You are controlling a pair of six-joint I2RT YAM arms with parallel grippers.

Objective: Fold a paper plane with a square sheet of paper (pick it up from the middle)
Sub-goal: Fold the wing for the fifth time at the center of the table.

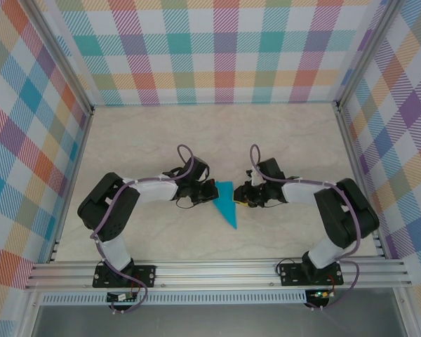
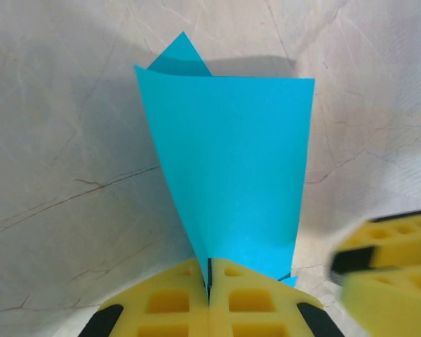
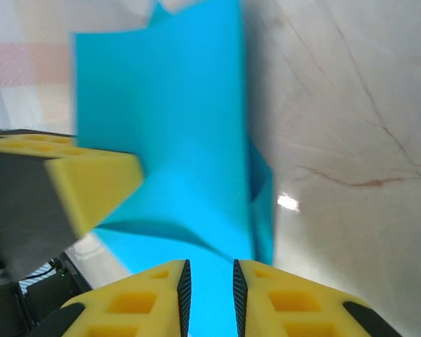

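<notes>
Left claw (image 2: 209, 272) is clamped shut, its yellow pads pressed flat together with the left edge of the folded blue paper (image 2: 231, 161) pinched right in the seam. From there the paper fans out wider, and a small pointed flap pokes up behind its far edge.

Right claw (image 3: 210, 275) is a different story. Its two pads sit a little apart, and the paper runs through that narrow gap without being squeezed, as far as I can see.

From overhead the two claws face each other nose to nose with the paper between them. The paper looks like a slim triangle with its point aimed at the near edge of the worktop (image 1: 161, 133). It's about midway between the left and right edges, a touch closer to the near edge than the far one. Can't tell whether its tip touches the surface.
</notes>
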